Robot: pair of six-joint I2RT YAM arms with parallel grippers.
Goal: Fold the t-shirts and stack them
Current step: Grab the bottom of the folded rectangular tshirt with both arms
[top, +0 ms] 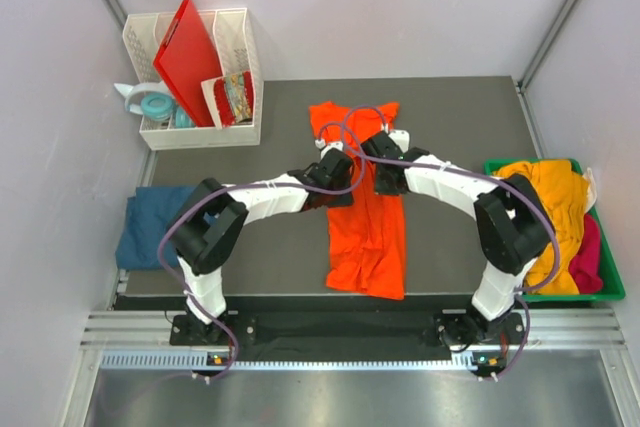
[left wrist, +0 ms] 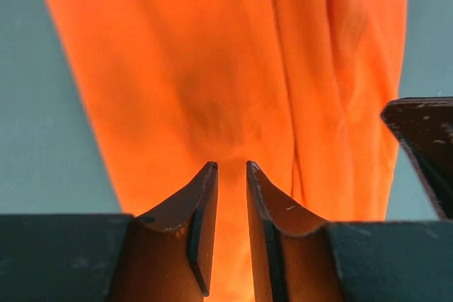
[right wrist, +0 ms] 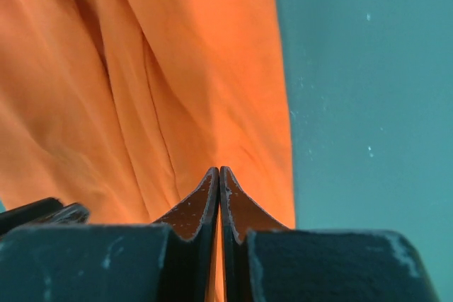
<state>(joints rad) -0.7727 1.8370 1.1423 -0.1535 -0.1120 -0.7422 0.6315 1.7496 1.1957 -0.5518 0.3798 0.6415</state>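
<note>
The orange t-shirt lies lengthwise in the middle of the surface.
Right tool clenched on its soft, light cloth; left tool nearly closed, grip unclear. Best pinched at an edge.

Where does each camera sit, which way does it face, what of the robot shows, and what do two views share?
Top external: above and behind the bases, facing down on the table; left arm and right arm show whole.
Left wrist: on the left wrist, facing down past the left claw at the orange t-shirt; its fingers and part of the right claw show.
Right wrist: on the right wrist, facing down past the right claw; its fingers and part of the left claw show.
Shared: both wrist views see that t-shirt.
</note>
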